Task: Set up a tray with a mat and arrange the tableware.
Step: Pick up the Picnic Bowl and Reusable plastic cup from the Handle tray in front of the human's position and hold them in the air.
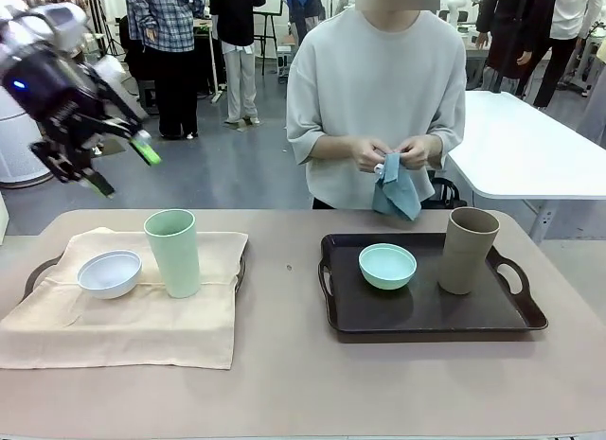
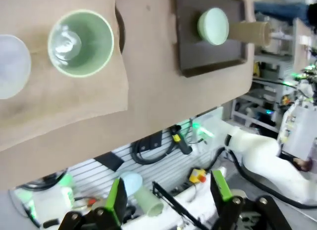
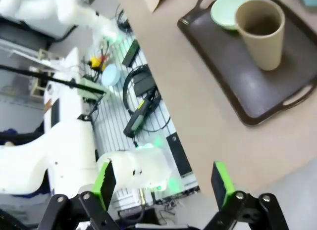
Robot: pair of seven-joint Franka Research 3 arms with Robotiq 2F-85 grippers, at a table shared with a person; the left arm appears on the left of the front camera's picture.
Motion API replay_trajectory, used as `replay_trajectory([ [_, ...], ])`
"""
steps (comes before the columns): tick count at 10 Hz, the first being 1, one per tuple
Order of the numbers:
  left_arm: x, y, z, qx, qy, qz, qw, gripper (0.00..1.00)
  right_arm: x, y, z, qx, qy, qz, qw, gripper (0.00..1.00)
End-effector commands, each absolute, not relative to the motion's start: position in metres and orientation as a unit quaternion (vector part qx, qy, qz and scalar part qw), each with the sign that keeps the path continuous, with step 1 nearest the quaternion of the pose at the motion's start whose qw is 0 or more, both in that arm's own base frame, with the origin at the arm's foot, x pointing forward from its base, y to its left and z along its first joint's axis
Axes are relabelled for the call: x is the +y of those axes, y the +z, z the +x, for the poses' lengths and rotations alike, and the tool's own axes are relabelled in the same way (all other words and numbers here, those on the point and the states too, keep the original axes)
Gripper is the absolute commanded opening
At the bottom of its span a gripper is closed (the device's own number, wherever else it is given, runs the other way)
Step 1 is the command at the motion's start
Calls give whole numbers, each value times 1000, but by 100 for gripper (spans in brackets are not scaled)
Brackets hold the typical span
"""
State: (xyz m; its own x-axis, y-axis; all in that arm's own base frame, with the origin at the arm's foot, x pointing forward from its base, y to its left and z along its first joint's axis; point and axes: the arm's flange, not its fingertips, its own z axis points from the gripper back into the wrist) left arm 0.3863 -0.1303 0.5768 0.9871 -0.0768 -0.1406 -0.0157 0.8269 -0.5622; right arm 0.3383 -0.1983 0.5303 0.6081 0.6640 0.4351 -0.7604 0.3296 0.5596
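On the left tray (image 1: pixel 38 267) the mat (image 1: pixel 133 326) lies spread, bearing white bowl (image 1: pixel 109 272) and green tumbler (image 1: pixel 172 253); that side appears done. Right tray (image 1: pixel 426 317) has no mat yet and holds mint bowl (image 1: pixel 387 265) and tan tumbler (image 1: pixel 466 251). Left gripper (image 1: pixel 128 171) and right gripper (image 3: pixel 162 173) are spread, empty.

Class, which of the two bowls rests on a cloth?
The white bowl, beside the pale-green cup on the beige cloth; the mint-green bowl sits directly on the bare dark tray.
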Motion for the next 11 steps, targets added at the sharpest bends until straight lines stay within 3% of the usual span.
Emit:
replay_trajectory([
  [1, -160, 563, 398, 91, -2, -244, 966, 89, -203, 525, 344, -44, 442, 379, 812, 100],
  [10, -190, 548, 402, 88, -13, -238, 967, 89, -199, 516, 346, -44, 435, 386, 812, 100],
  [11, -214, 543, 419, 88, -39, -231, 968, 89, -188, 503, 377, -97, 468, 419, 772, 100],
])
